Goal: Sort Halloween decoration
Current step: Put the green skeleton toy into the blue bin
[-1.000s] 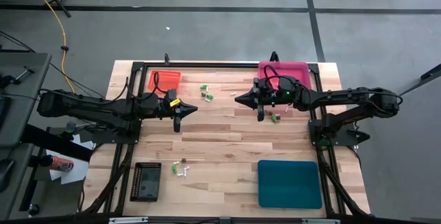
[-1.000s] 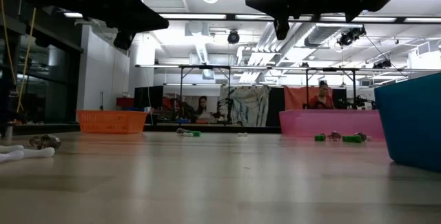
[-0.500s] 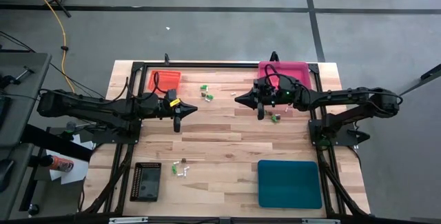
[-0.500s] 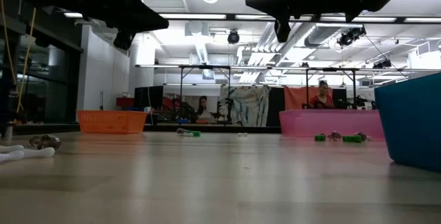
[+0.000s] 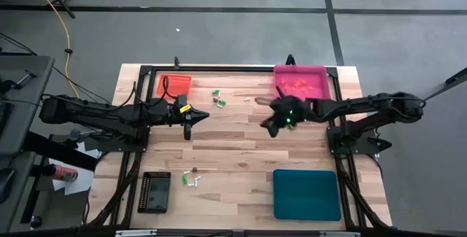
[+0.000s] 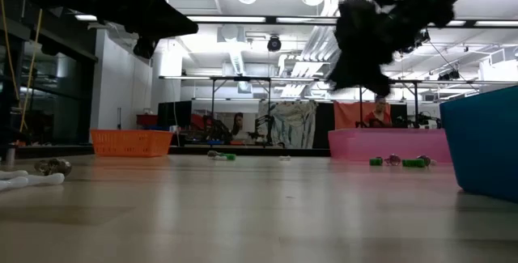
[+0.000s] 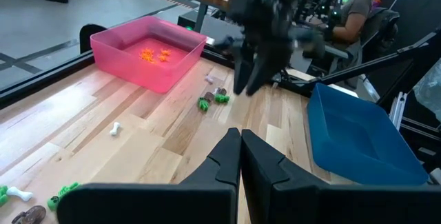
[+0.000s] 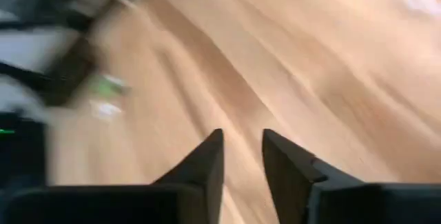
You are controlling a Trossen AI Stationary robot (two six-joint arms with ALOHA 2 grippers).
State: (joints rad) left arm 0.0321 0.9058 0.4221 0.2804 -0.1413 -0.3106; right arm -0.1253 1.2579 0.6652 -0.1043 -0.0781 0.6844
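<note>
Fingers of right gripper (image 5: 271, 127) slightly apart, empty, over bare mid-table wood w/ pink tray (image 5: 300, 82) edge near; left gripper (image 5: 187, 126) closed.

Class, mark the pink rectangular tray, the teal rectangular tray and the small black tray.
Pink rectangular tray (image 5: 322, 88): high view, right rim.
Teal rectangular tray (image 5: 306, 194): high view, bare middle.
Small black tray (image 5: 155, 191): high view, centre.

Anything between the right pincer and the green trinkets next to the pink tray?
Nothing visible. The right pincer hangs close beside the green trinkets, which lie just off the pink tray. Nothing lies in the gap between pincer and trinkets.
</note>
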